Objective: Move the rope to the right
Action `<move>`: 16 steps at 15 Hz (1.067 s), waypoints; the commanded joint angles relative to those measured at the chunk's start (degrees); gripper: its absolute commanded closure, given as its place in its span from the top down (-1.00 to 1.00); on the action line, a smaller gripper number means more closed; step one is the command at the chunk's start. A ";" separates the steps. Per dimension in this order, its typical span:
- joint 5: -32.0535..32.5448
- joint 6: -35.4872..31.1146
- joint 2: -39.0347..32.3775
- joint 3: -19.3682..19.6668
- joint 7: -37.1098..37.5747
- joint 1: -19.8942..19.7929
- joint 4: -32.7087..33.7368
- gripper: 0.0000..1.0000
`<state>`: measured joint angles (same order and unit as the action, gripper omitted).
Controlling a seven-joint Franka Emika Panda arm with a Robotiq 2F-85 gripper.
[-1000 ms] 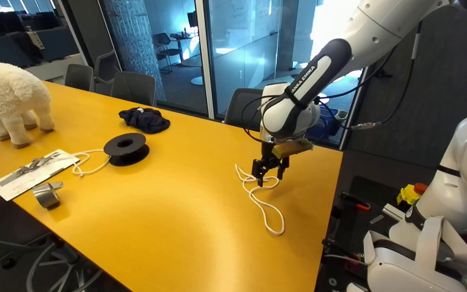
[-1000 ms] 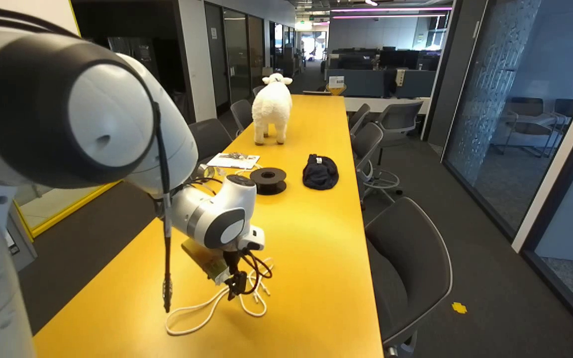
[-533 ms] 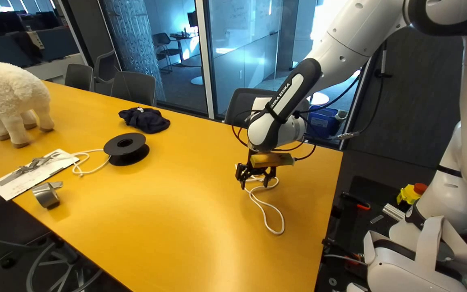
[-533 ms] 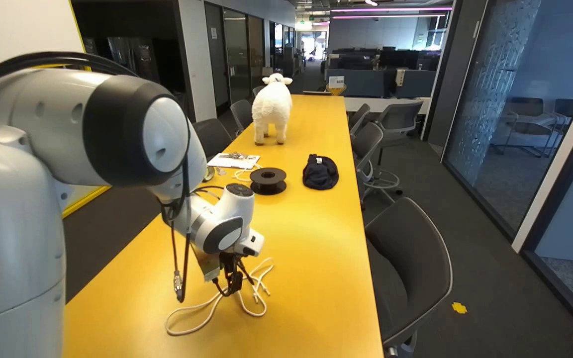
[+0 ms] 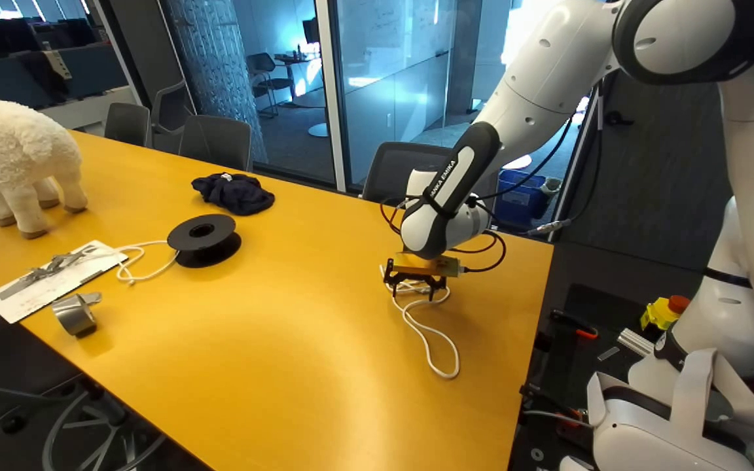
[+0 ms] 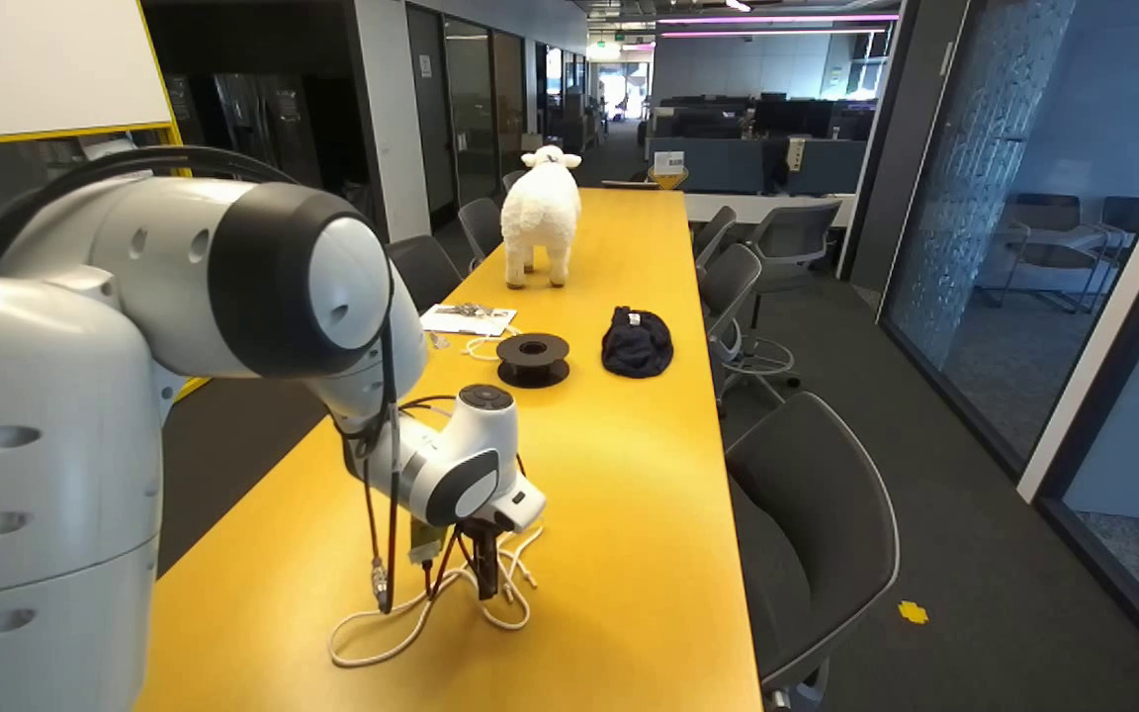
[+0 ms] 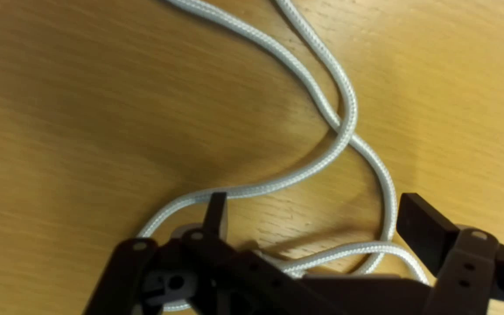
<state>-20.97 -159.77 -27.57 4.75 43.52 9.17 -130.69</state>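
Note:
The pale rope lies on the table in loose loops and curves; it also shows in an exterior view and in the wrist view. My gripper points down, low over the looped far end of the rope. It also shows in an exterior view. In the wrist view the jaws are wide apart, with strands of rope below and between them. The left fingertip overlaps one strand; whether it touches is unclear. The gripper body hides part of the rope.
A black spool stands with a white cord beside a flat white device. A silver tape roll, a dark cloth and a plush sheep are on the yellow table. Chairs line its side.
The gripper has shifted and turned over the rope's looped end, coming down slightly in the last half second. The arm has swung with it. The rope has not visibly moved.

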 commanded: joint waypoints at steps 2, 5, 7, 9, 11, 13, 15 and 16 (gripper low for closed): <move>5.80 -0.31 -0.36 4.71 11.08 5.01 0.85 1.00; 8.89 0.66 -0.10 6.02 15.72 6.07 1.09 1.00; 9.71 0.84 -0.25 5.95 17.95 5.89 1.73 1.00; 10.55 1.37 -0.94 6.21 20.11 5.70 2.76 1.00; 11.04 2.25 -1.74 6.29 22.01 5.40 4.05 1.00; 12.40 2.85 -2.87 7.36 24.43 6.00 5.26 1.00; 13.06 3.88 -3.98 7.31 25.99 5.54 6.47 1.00; 13.54 4.47 -4.47 7.43 26.70 5.54 6.96 1.00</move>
<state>-9.72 -157.58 -29.77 11.17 66.47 14.22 -126.97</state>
